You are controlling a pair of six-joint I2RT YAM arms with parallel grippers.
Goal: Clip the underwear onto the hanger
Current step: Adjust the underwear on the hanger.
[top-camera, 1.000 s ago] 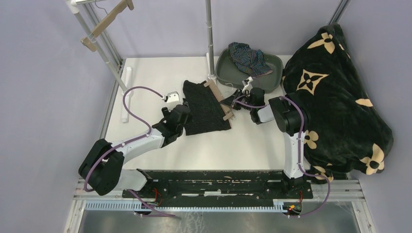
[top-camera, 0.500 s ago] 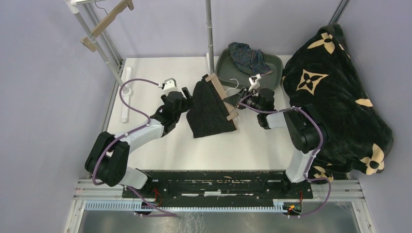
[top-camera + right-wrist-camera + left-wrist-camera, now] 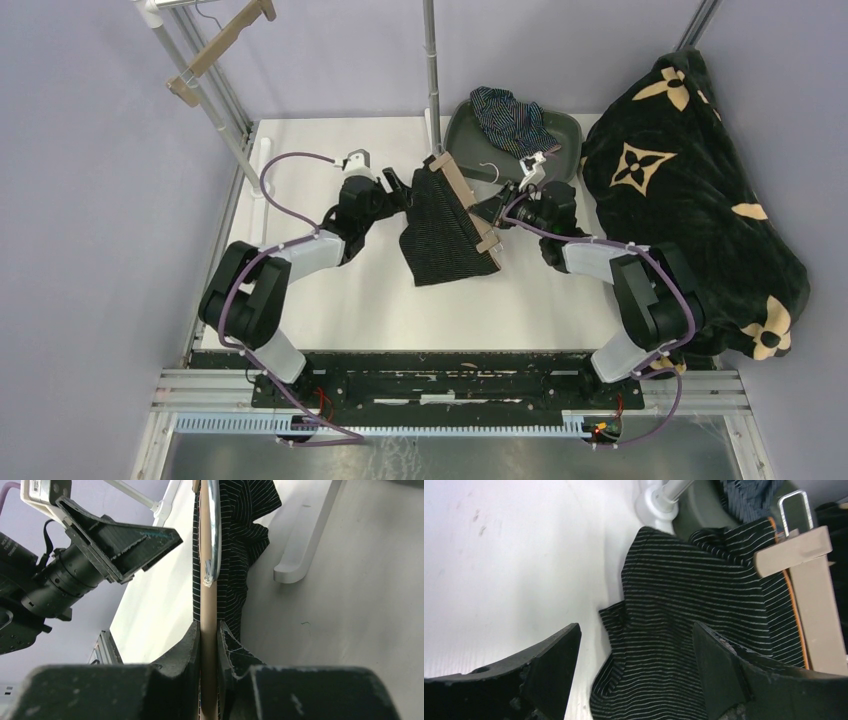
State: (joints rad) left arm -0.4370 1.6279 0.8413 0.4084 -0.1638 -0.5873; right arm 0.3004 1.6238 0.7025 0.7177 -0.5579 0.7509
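At centre of the top view, right gripper point(image 3: 208, 630) jaws pinch the wooden hanger point(image 3: 462, 198) bar. Left gripper point(image 3: 634, 630) jaws spread wide, nothing between them, just left of the black underwear point(image 3: 440, 240). That garment meets the hanger along its right edge and spreads over the table point(image 3: 330, 290). Navy underwear point(image 3: 510, 118) lies in the tray point(image 3: 458, 145), upper centre-right.

White counter point(image 3: 330, 310), from above. Far right: dark tray point(image 3: 458, 150) holding a navy striped garment point(image 3: 510, 118). Far centre: pole foot point(image 3: 432, 128). Centre: black pinstriped garment point(image 3: 440, 240), lower part on the surface, upper edge at a tilted hanger point(image 3: 463, 200). Left edge: white bar point(image 3: 263, 158). Right edge: draped blanket point(image 3: 690, 200).
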